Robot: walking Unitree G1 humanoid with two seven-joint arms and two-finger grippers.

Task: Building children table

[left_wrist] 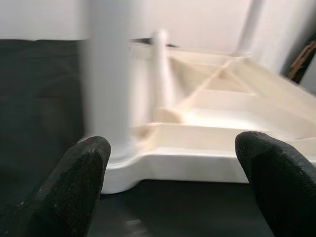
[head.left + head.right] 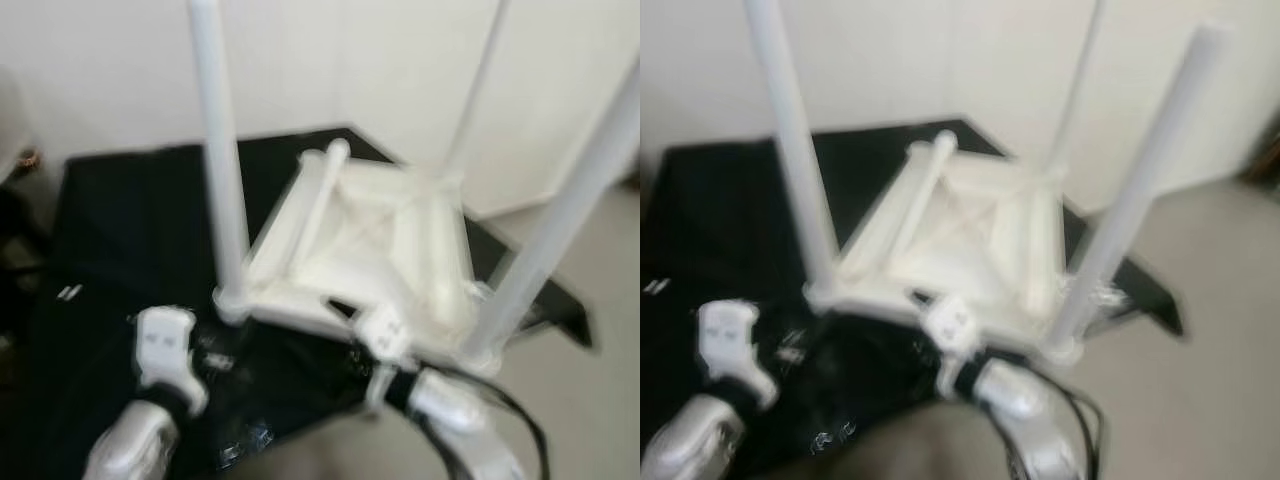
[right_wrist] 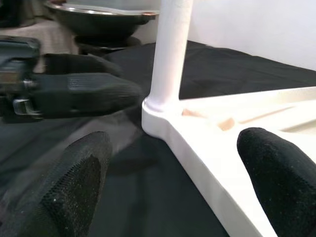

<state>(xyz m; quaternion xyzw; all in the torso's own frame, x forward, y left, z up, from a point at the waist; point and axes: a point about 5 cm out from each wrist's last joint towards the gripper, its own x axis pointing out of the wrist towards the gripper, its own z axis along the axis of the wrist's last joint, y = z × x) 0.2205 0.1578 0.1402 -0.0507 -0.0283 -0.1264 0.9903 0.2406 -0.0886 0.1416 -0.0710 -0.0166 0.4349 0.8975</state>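
A white plastic children's table lies upside down on a black cloth. Three white legs stand up from its corners: front left, front right and back. A loose leg lies across the underside. My left gripper is open, just in front of the front-left corner and its leg. My right gripper is open and straddles the table's front edge, looking toward that same leg and the left gripper.
A dark metal bowl stands on a stand beyond the cloth on the left. A white wall runs behind the table. Grey floor lies to the right of the cloth. The eye views are blurred.
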